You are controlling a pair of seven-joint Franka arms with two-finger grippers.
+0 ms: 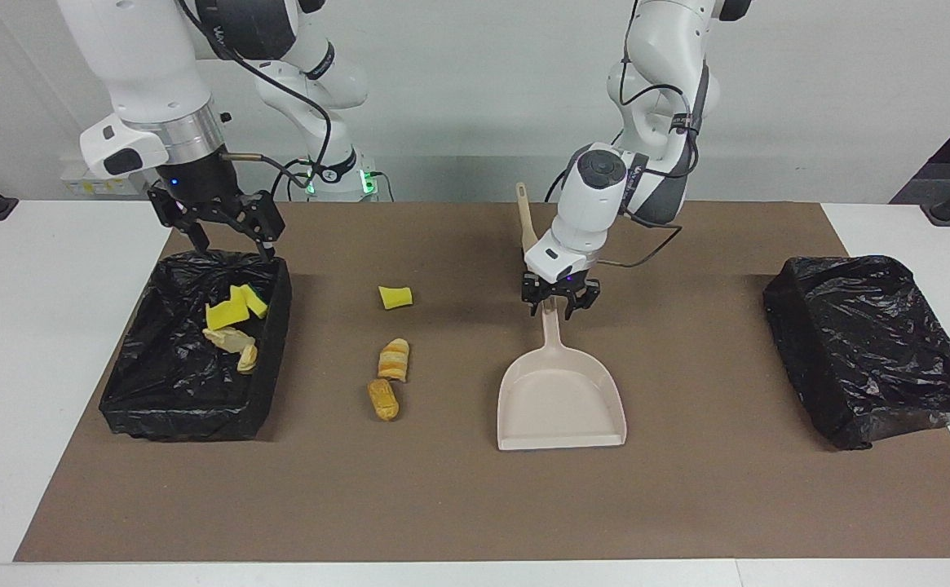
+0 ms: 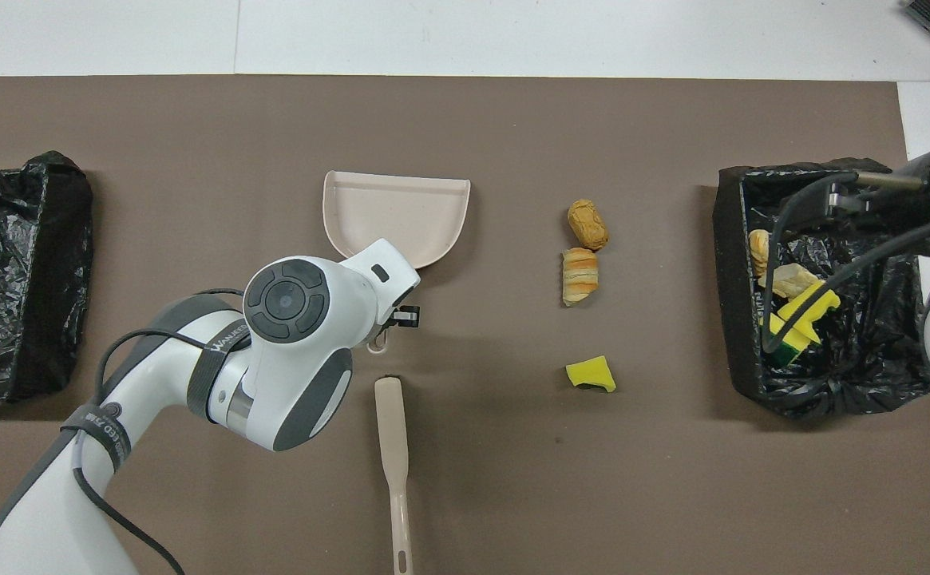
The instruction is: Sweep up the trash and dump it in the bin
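The beige dustpan [image 1: 560, 399] is taken as the landmark; it lies flat on the brown mat [image 1: 687, 505] that covers the middle of the table [image 1: 50, 456], its mouth turned away from the robots. The left end effector [image 1: 560, 300] is set down at the tip of the dustpan's handle, its fingers placed on either side of the handle; whether the handle is squeezed or only straddled cannot be told. Nearer to the robots than the dustpan, a beige brush [image 2: 394, 455] is laid on the mat, its handle pointed toward the robots.

Three bits of trash are left on the mat beside the dustpan, toward the right arm's end of the table: a yellow sponge chunk [image 1: 395, 297] level with the handle tip, a striped pastry piece [image 1: 394, 359] level with the pan, and a browner pastry piece [image 1: 383, 399] touching or just beside it. Past these, well apart from the dustpan, an open bin [image 1: 124, 383] lined with black plastic is seen; yellow sponge pieces [image 1: 234, 307], one green-backed, and pale pastry bits [image 1: 234, 346] are held in it.

The right end effector [image 1: 230, 232] is hung over that bin, with its fingers spread and nothing gripped. A second black-lined bin [image 1: 874, 350] is placed toward the left arm's end, well apart from the dustpan.
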